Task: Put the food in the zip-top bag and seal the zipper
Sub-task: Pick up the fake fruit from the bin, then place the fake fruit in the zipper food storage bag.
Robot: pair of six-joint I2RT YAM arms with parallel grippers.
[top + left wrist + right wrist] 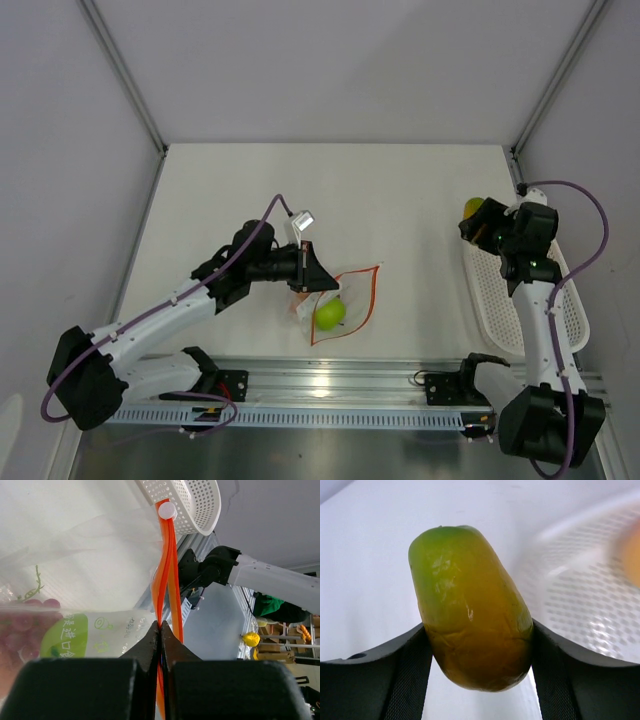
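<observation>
Near the middle of the bench [300, 180], flat and crinkled, the zip-top bag [360, 292], with its mouth edge up between the left fingers [156, 645]. Closed all the way there, pinching the orange-red zipper [167, 570] right at the tips, no gap showing in the left wrist view. Above the pinch, two orange strips running side by side up to the small white tab [167, 511] at the end. Inside the clear plastic, toward the near corner, one lime green fruit [330, 313]. Against the bag at the left of the wrist view, a printed packet [85, 630] with a green patch and pictured red grapes; inside the bag or behind it, impossible to tell. Over on the right side, well apart from the bag, the white mesh basket [490, 280] lying along the bench edge. Just past its far end, the right fingers [478, 226], partly spread and clamped on either side of an oblong fruit [472, 605], green at the top and shading to yellow-orange below, gripped around its lower half. Behind it in the right wrist view, blurred basket mesh and an orange smear at the frame's right edge, too soft to name.
</observation>
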